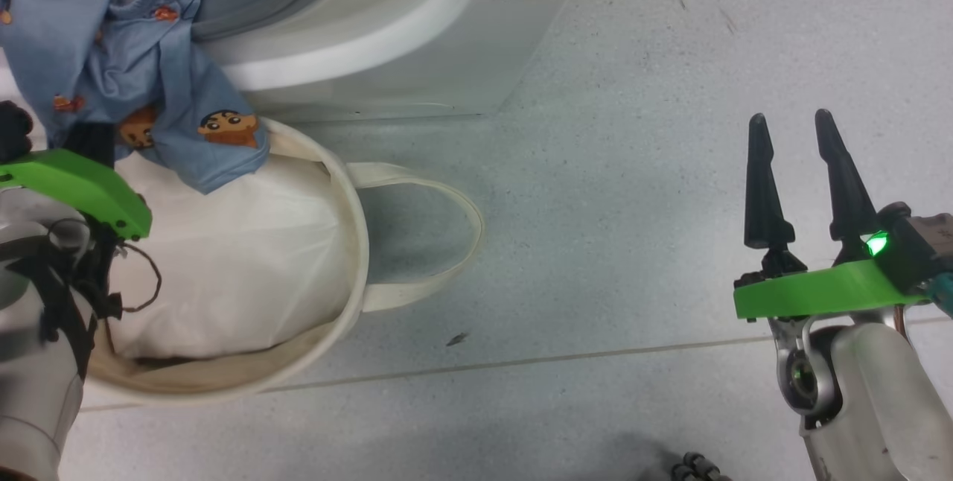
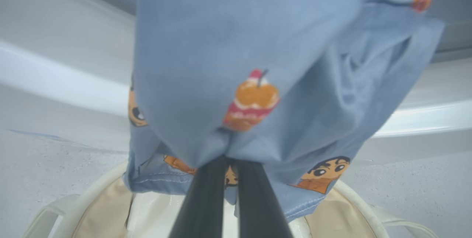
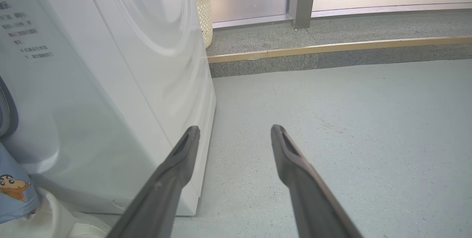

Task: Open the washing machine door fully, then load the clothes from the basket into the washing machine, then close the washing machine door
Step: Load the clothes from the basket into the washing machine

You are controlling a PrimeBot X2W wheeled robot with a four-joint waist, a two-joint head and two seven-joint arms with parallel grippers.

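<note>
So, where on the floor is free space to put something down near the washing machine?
The grey floor is bare between the washing machine, the basket and the open right gripper. It is crowded at the machine's mouth: the left gripper, shut on the clothes, hangs over the basket.
</note>
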